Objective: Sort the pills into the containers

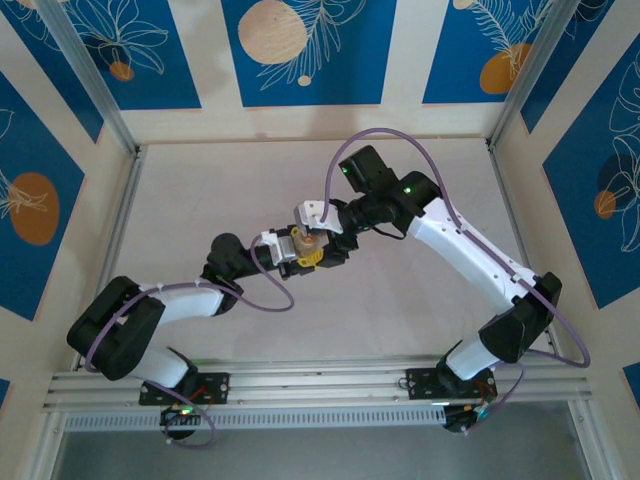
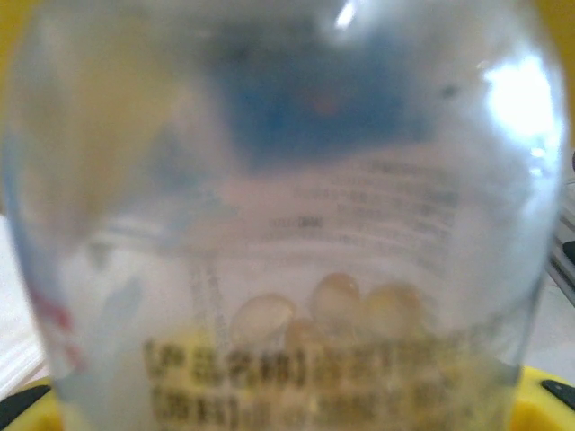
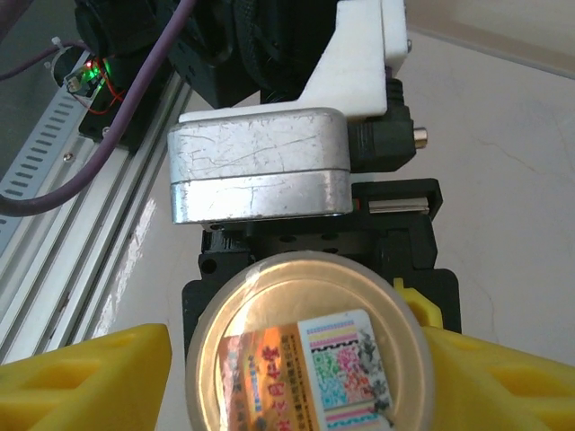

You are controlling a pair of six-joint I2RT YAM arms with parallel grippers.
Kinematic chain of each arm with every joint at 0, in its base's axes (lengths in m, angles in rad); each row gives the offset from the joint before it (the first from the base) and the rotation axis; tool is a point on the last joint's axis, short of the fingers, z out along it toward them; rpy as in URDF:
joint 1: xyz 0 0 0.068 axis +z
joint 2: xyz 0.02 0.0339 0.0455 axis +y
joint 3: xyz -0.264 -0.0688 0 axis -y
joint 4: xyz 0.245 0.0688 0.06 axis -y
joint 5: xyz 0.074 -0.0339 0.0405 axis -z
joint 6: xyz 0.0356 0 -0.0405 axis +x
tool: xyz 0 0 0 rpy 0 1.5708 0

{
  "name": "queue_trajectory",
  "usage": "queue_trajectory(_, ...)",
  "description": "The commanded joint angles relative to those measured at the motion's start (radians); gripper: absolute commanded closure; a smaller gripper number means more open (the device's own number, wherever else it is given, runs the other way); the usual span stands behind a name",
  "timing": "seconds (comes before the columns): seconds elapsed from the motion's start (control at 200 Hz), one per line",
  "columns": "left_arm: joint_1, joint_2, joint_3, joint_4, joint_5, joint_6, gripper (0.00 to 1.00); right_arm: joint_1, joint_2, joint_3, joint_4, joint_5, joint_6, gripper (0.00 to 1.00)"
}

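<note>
Clear bottle (image 2: 287, 180), pressed close to the left wrist lens and blurred, with printed text across its wall. Pale translucent pills (image 2: 337, 301) lie heaped low inside it.

Top view, mid-table: the left gripper (image 1: 303, 252) is clamped on the bottle, so the pills sit within its grasp. The right gripper (image 1: 320, 238) meets it from the opposite side.

Right wrist view, left to right:
- slotted aluminium rail (image 3: 81, 224) and purple cable (image 3: 99, 162);
- scratched silver camera housing (image 3: 260, 166) on the left wrist, directly behind the bottle;
- bare table (image 3: 512, 180).

Below the housing, the bottle's round end (image 3: 269, 296) faces the lens and carries a printed sticker (image 3: 346, 364). The right gripper straddles this end, with one of its yellow fingers (image 3: 81, 377) on either side. Whether they press on it cannot be told.
</note>
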Motion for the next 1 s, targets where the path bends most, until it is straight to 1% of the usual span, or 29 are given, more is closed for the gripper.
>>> queue_trajectory(0.0, 0.004, 0.006, 0.025, 0.003, 0.031, 0.021, 1.00, 0.010, 0.019, 0.034, -0.054, -0.022, -0.030, 0.32)
queue_trajectory(0.105, 0.004, 0.007, 0.031, -0.008, 0.033, 0.023, 1.00, 0.011, 0.021, 0.034, -0.046, -0.015, -0.027, 0.35)
queue_trajectory(0.2, 0.003, 0.005, 0.037, -0.025, 0.038, 0.029, 1.00, 0.012, 0.023, 0.034, -0.043, -0.010, -0.024, 0.36)
queue_trajectory(0.335, 0.001, 0.000, 0.048, -0.041, 0.041, 0.036, 1.00, 0.014, 0.024, 0.034, -0.040, -0.005, -0.023, 0.42)
queue_trajectory(0.415, 0.001, -0.001, 0.053, -0.055, 0.043, 0.038, 1.00, 0.013, 0.026, 0.031, -0.040, -0.004, -0.021, 0.48)
queue_trajectory(0.53, -0.001, -0.005, 0.056, -0.061, 0.043, 0.038, 1.00, 0.010, 0.023, 0.023, -0.038, 0.005, -0.019, 0.60)
queue_trajectory(0.585, -0.002, -0.007, 0.056, -0.059, 0.039, 0.039, 1.00, 0.006, 0.017, 0.016, -0.032, 0.007, -0.016, 0.62)
queue_trajectory(0.635, -0.002, -0.007, 0.056, -0.059, 0.037, 0.038, 1.00, 0.001, 0.011, 0.007, -0.022, 0.007, -0.012, 0.69)
queue_trajectory(0.68, -0.001, -0.007, 0.055, -0.057, 0.034, 0.039, 1.00, -0.005, 0.004, -0.003, -0.013, 0.005, -0.005, 0.72)
queue_trajectory(0.72, -0.002, -0.006, 0.053, -0.050, 0.031, 0.035, 0.93, -0.009, -0.001, -0.010, -0.003, 0.004, -0.002, 0.73)
queue_trajectory(0.785, -0.001, 0.000, 0.047, -0.024, 0.024, 0.025, 0.80, -0.017, -0.014, -0.027, 0.016, 0.002, 0.009, 0.77)
queue_trajectory(0.85, -0.002, 0.007, 0.042, 0.006, 0.017, 0.011, 0.70, -0.026, -0.024, -0.040, 0.035, -0.001, 0.021, 0.78)
queue_trajectory(0.89, -0.002, 0.011, 0.038, 0.021, 0.010, 0.002, 0.61, -0.034, -0.030, -0.047, 0.045, -0.001, 0.028, 0.80)
queue_trajectory(0.895, -0.002, 0.012, 0.038, 0.024, 0.009, 0.000, 0.59, -0.034, -0.030, -0.047, 0.045, -0.001, 0.028, 0.80)
queue_trajectory(0.925, -0.002, 0.015, 0.038, 0.034, 0.006, -0.005, 0.36, -0.039, -0.033, -0.051, 0.053, -0.002, 0.032, 0.80)
queue_trajectory(0.945, -0.002, 0.017, 0.038, 0.040, 0.004, -0.007, 0.19, -0.043, -0.034, -0.054, 0.057, -0.001, 0.038, 0.80)
queue_trajectory(0.96, -0.002, 0.018, 0.036, 0.044, 0.003, -0.010, 0.04, -0.046, -0.034, -0.054, 0.061, 0.000, 0.041, 0.80)
queue_trajectory(0.975, -0.002, 0.020, 0.038, 0.047, 0.002, -0.010, 0.00, -0.048, -0.034, -0.054, 0.064, 0.000, 0.045, 0.80)
queue_trajectory(0.995, -0.001, 0.020, 0.038, 0.049, 0.002, -0.011, 0.00, -0.052, -0.035, -0.055, 0.066, -0.002, 0.049, 0.81)
